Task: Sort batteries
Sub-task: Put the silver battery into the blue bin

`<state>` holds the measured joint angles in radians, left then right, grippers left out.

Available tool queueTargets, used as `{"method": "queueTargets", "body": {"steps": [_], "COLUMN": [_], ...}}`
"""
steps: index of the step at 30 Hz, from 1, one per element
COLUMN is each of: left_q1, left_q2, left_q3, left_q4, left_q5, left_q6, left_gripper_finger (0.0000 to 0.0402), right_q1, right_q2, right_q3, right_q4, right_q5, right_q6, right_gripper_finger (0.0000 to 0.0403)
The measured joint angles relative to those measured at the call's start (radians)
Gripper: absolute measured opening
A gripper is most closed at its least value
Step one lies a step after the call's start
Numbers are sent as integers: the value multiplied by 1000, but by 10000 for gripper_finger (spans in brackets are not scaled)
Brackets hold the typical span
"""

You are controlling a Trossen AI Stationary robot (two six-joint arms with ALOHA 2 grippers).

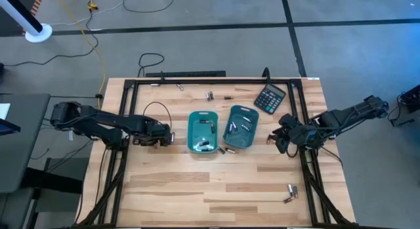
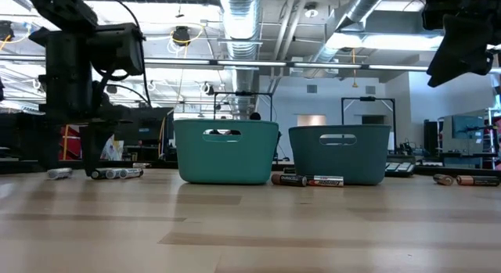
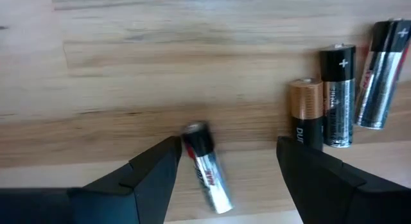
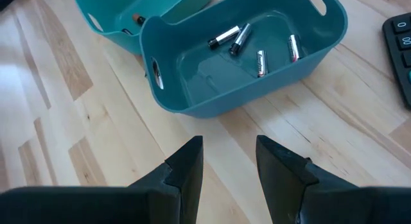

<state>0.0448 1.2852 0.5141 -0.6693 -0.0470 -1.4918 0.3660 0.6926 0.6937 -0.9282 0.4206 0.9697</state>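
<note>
Pale wooden tabletop with a black metal frame fills my overhead view, on a grey workshop floor. Two teal plastic trays sit side by side at its middle: the left teal tray (image 1: 202, 131) and the right teal tray (image 1: 240, 127), each already holding a few small cylindrical batteries; the right wrist view shows four silvery batteries in the right tray (image 4: 257, 47).

I judge the sorting partly done. Loose batteries remain: three near the table's front right corner (image 1: 289, 193), a few by the back edge (image 1: 210, 96), two dark coppery ones between the trays' fronts (image 2: 308, 180), and a cluster beside my left arm (image 3: 340, 95). A black calculator (image 1: 270, 98) lies behind the right tray.

My left gripper (image 3: 225, 179), left of the trays, hangs low with fingers apart, straddling one silver-and-black battery (image 3: 207, 166) without clamping it. My right gripper (image 4: 228, 161) hovers right of the trays, jaws parted, holding nothing.
</note>
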Motion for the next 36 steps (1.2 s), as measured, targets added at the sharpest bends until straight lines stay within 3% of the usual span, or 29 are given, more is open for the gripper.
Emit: {"method": "queueTargets", "body": {"steps": [11, 26, 36], "left_q1": [0, 0, 0], "left_q2": [4, 8, -48], "left_q3": [-1, -2, -8], "left_q4": [-71, -131, -128], "left_q5": [57, 54, 34], "left_q6": [18, 233, 198], "left_gripper_finger": [244, 44, 56], "right_q1": [0, 0, 0], "right_q2": [0, 0, 0], "right_q3": [0, 0, 0], "right_q4": [26, 48, 48], "right_q5": [-3, -2, -2], "right_q6": [9, -10, -29], "right_gripper_finger": [159, 159, 159]}}
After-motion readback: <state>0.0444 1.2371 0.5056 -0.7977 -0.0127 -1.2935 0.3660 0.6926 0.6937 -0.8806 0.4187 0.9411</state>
